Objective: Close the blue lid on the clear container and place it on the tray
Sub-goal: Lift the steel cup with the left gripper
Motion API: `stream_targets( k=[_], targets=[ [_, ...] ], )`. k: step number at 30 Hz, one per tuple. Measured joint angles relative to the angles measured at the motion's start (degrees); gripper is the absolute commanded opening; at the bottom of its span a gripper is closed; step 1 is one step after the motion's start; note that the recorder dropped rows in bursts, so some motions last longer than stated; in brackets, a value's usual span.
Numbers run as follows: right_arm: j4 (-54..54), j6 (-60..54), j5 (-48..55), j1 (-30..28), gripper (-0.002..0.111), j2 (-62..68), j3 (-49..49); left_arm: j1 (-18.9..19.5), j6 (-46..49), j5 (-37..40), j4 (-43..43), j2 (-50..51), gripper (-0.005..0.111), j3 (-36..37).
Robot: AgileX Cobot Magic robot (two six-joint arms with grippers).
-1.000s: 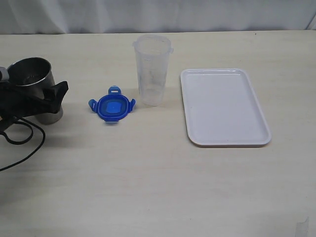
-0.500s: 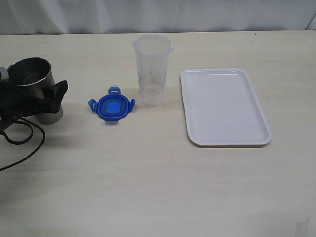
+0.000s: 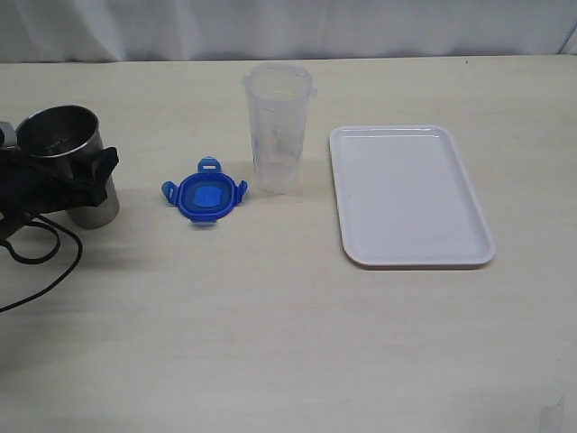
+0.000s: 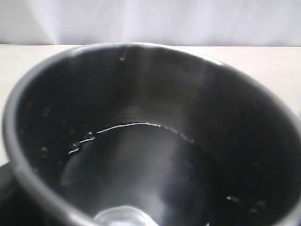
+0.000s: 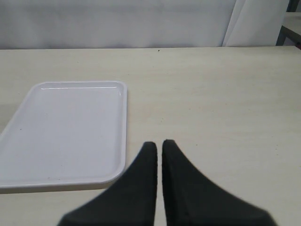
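Lid [image 3: 206, 196] lies flat beside the uncapped clear container [image 3: 278, 126]

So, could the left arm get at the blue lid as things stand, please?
Probably not yet: the left gripper straddles the steel cup; otherwise nothing lies between it and the blue lid.
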Motion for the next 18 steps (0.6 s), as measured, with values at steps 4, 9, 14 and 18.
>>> stream_targets(
  k=[4,9,14,18],
  targets=[
    [0.0,0.0,0.0,0.0,0.004,0.0,0.0,0.0,0.0,0.0,0.3,0.0,0.0,0.0],
    [0.0,0.0,0.0,0.0,0.004,0.0,0.0,0.0,-0.1,-0.1,0.5,0.0,0.0,0.0],
    [0.0,0.0,0.0,0.0,0.004,0.0,0.0,0.0,-0.5,-0.2,0.8,-0.3,0.0,0.0],
    [0.0,0.0,0.0,0.0,0.004,0.0,0.0,0.0,-1.1,3.4,1.3,-2.5,0.0,0.1]
  ],
)
